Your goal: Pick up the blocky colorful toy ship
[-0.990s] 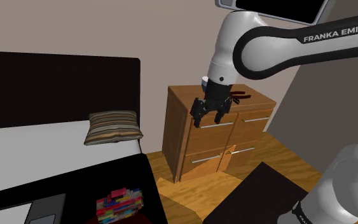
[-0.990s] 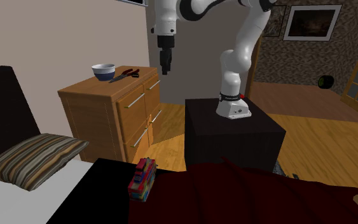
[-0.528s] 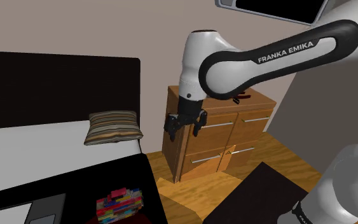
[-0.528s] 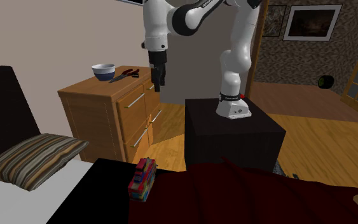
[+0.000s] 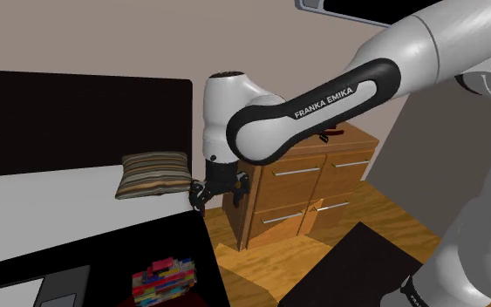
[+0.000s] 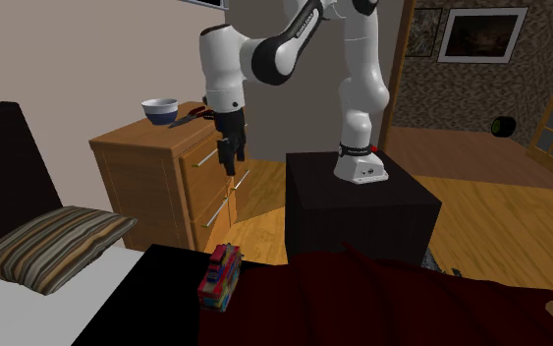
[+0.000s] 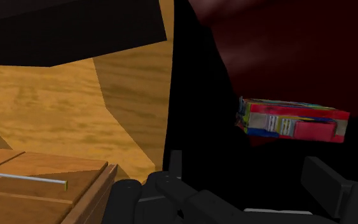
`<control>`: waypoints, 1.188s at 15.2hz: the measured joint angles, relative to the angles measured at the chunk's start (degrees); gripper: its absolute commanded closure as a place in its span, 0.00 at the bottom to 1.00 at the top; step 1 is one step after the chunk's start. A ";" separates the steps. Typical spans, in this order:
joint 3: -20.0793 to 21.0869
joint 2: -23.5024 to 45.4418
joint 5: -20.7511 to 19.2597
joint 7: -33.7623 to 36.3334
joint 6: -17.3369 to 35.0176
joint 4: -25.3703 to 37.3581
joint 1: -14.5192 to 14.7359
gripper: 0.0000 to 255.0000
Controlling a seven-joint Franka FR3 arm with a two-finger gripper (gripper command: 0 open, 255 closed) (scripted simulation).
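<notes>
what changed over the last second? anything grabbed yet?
The end effector swung down and toward the shoulder view's left, away from the front of the wooden dresser and closer to the blocky toy ship. It is open and has grasped nothing. The toy ship, the striped pillow and the bowl on the dresser stayed put.

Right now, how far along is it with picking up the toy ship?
Done: nothing; the toy ship sits untouched on the dark bed. In hand: the open gripper hangs empty beside the dresser, higher than the toy ship. Left: lower, close on it, lift.
</notes>
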 measured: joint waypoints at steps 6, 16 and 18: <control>-1.16 15.22 -6.75 8.01 -1.40 13.13 5.74 0.00; -4.74 37.38 -11.63 13.77 -6.97 37.47 15.55 0.00; -5.09 39.03 -12.00 14.01 -6.18 38.26 16.09 0.00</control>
